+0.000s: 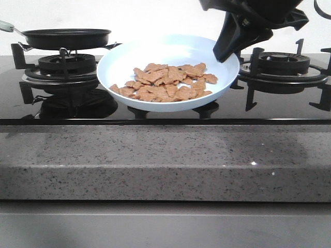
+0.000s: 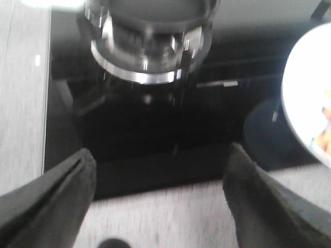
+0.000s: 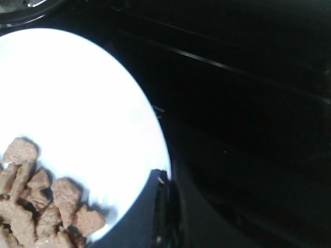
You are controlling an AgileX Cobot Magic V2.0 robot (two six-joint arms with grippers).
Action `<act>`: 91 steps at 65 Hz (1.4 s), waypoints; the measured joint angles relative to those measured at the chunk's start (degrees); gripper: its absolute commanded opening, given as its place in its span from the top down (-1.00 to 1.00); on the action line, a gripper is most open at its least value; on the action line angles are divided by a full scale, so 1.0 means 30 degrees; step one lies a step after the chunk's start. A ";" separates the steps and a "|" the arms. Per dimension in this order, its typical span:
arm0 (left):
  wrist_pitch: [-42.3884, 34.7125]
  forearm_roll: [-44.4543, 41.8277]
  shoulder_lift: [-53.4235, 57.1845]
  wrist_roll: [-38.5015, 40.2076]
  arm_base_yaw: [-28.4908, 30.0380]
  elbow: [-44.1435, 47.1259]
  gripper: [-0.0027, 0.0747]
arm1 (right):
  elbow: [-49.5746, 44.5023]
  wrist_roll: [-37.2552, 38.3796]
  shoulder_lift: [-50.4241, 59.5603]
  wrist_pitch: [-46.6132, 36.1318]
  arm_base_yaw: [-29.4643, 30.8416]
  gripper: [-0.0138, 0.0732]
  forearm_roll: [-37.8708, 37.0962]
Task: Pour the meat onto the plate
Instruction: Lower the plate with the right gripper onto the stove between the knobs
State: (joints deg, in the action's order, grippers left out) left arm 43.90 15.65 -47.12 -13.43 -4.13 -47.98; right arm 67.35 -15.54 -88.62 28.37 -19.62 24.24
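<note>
The pale-blue plate [image 1: 170, 51] is between the two burners, tilted toward the front. The meat [image 1: 165, 82], a heap of orange-brown jagged pieces, lies in its lower front half. My right gripper [image 1: 227, 51] comes down from the upper right and is shut on the plate's right rim. In the right wrist view the gripper [image 3: 164, 178] pinches the rim of the plate [image 3: 77, 103] beside the meat [image 3: 46, 206]. My left gripper [image 2: 160, 155] is open and empty over the hob's front edge, left of the plate [image 2: 305, 88]. It does not show in the front view.
The black frying pan [image 1: 66, 37] with a pale handle [image 1: 6, 25] stands on the left burner [image 1: 64, 64]. A second burner [image 1: 282, 64] is at the right. The glossy black hob [image 1: 165, 116] ends at a speckled grey counter edge [image 1: 165, 160].
</note>
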 measured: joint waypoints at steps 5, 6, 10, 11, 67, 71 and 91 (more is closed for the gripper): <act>-0.0149 -0.0030 0.1061 0.0009 0.0000 0.1224 -0.40 | 0.0000 0.0000 0.0000 0.0000 0.0000 0.94 0.0000; -0.0189 -0.0030 0.1225 0.0009 0.0000 0.1404 -0.40 | 0.0000 0.0000 0.0000 0.0000 0.0000 0.94 0.0000; -0.0234 -0.0030 0.1834 0.0009 0.0000 0.2021 -0.40 | 0.0000 0.0000 0.0000 0.0000 0.0000 0.94 0.0000; -0.0266 -0.0030 0.1973 0.0009 0.0000 0.2146 -0.40 | 0.0000 0.0000 0.0000 0.0000 0.0000 0.94 0.0000; -0.0745 -0.0030 0.2673 0.0042 0.0000 0.2989 -0.40 | 0.5306 -0.0042 -0.1243 0.5039 0.1866 0.94 -0.0076; -0.0783 -0.0030 0.2673 0.0042 0.0000 0.2989 -0.40 | 0.6722 -0.0042 -0.2109 0.5932 0.2352 0.94 -0.0039; -0.0808 -0.0030 0.2673 0.0042 0.0000 0.2989 -0.40 | 1.2659 -0.0002 -0.7353 0.8257 0.3436 0.94 0.0412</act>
State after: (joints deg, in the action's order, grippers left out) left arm 41.47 15.56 -39.10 -13.30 -4.13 -39.01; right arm 105.32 -15.55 -110.68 53.14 -9.32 25.48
